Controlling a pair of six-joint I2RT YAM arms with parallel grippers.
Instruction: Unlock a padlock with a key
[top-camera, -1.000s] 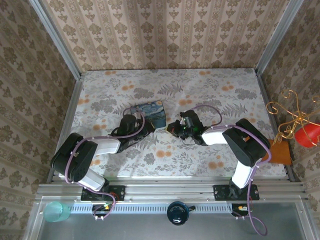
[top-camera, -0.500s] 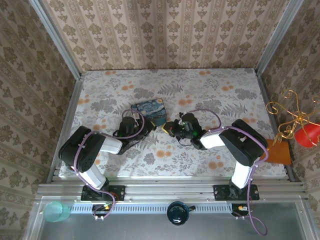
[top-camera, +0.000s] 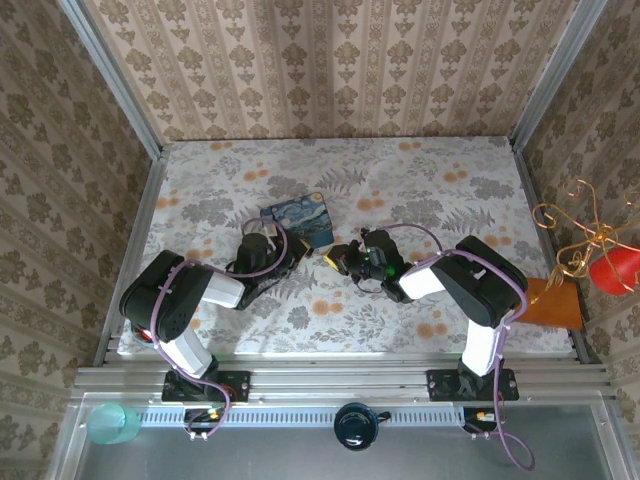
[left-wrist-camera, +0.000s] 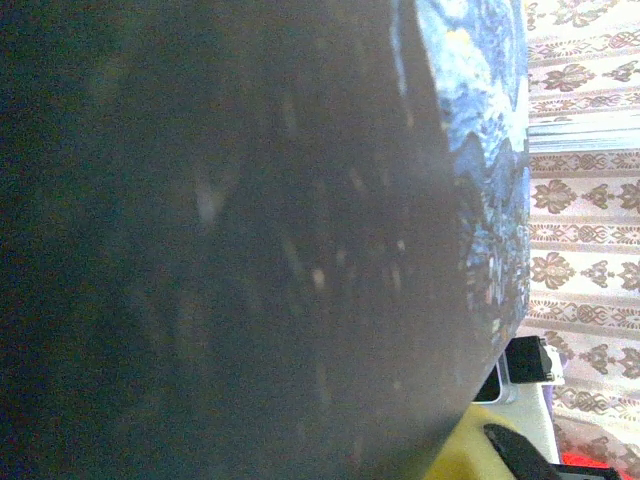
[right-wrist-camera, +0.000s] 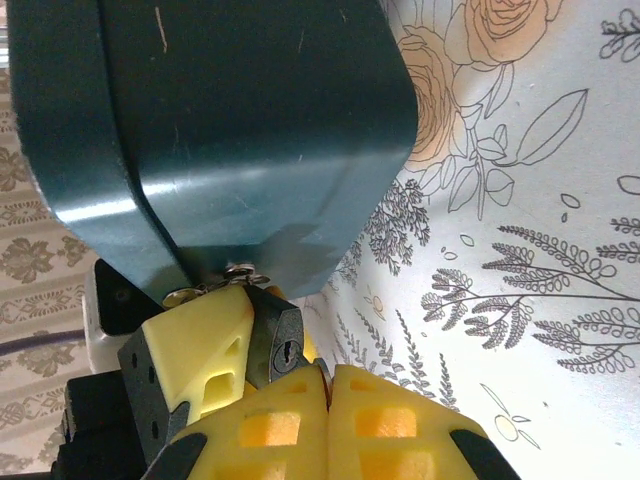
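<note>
The padlock (right-wrist-camera: 283, 345) is a small dark block with its keyhole facing my right wrist camera. It sits against the lower corner of the blue painted tin (top-camera: 300, 222) (right-wrist-camera: 240, 130) (left-wrist-camera: 480, 120). A yellow finger (right-wrist-camera: 195, 345) of my left gripper (top-camera: 322, 255) presses its side, with more yellow behind it, so the left gripper is shut on the padlock. My right gripper (right-wrist-camera: 328, 385) (top-camera: 343, 258) is shut on the key (right-wrist-camera: 326, 372), a thin dark sliver between its pads. The key's tip is just right of the keyhole.
A curly gold wire stand (top-camera: 580, 240), a red cup (top-camera: 615, 268) and a brown pad (top-camera: 555, 300) are at the right edge. A teal cup (top-camera: 110, 425) stands below the front rail. Both arms lie low across the floral tabletop (top-camera: 400, 180).
My right gripper has moved slightly left towards the left gripper, narrowing the gap at the tin's corner. The left arm's elbow has drawn in. Neither gripper's jaws have changed.
</note>
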